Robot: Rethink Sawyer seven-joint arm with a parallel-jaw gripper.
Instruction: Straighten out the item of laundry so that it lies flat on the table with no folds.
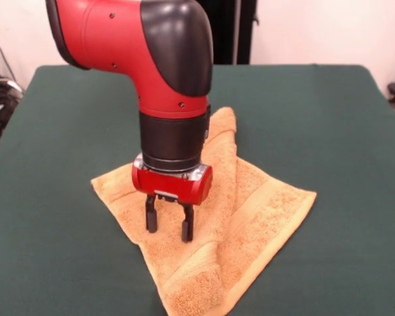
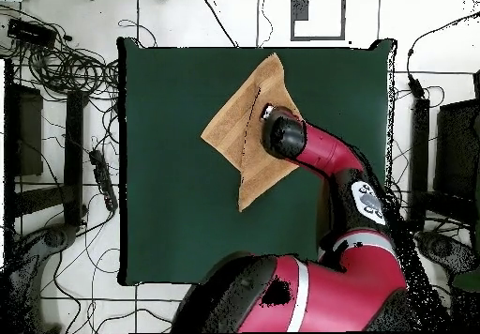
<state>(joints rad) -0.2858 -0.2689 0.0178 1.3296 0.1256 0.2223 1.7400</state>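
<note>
The orange-tan terry-cloth towel (image 1: 250,210) lies on the dark green table (image 1: 329,118), set diagonally so that its corners point toward the table's edges. It is not flat: in the front view one side is doubled over onto the rest, forming a long fold that runs from the corner farthest from the camera down toward the nearest corner. A woven band shows along the exposed right-hand portion. In the overhead view the towel (image 2: 230,129) reads as a kite-like shape in the upper middle of the table (image 2: 169,218), with a dark crease line running along its length.

The red and black arm (image 1: 164,59) descends over the towel, wrist vertical. The gripper (image 1: 169,227) points straight down above the folded left portion of the cloth. Its two black fingers (image 1: 151,217) stand apart with a clear gap between them and nothing held; whether the tips touch the terry surface cannot be determined
</note>
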